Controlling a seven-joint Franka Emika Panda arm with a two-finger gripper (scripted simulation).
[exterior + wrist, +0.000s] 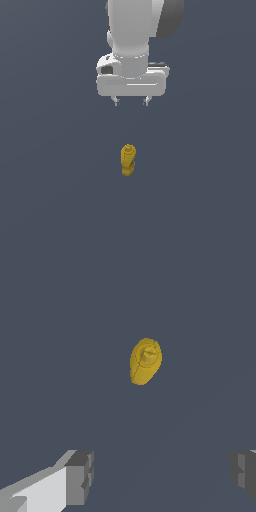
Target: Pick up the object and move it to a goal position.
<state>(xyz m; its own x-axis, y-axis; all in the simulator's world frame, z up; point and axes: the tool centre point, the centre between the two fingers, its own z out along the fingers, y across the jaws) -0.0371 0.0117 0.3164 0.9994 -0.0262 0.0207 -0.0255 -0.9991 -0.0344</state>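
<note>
**benchwatcher:** Since nothing's in the gripper (pixel 131 102) yet, I'd call this the approach step, grab not started. Its 2 fingers (pixel 116 101) are spread wide, with way more gap than that little thing needs. The 1 item that matters, the yellow object (pixel 128 159), sits by itself on the dark floor (pixel 45 200), well apart from the hand, with its knob end toward the arm.

**simlurker:** Agreed. In the wrist view the object (pixel 145 361) is out ahead of the fingertips, not between them, and you're looking down on the round cap.

**benchwatcher:** So my guess for the next move: slide the hand over until it's centered above the object, drop straight down around it, then pinch. It's narrow and lumpy, so I'd worry about it rolling or slipping out if the squeeze lands off-center. No goal marker that I can see.
</note>
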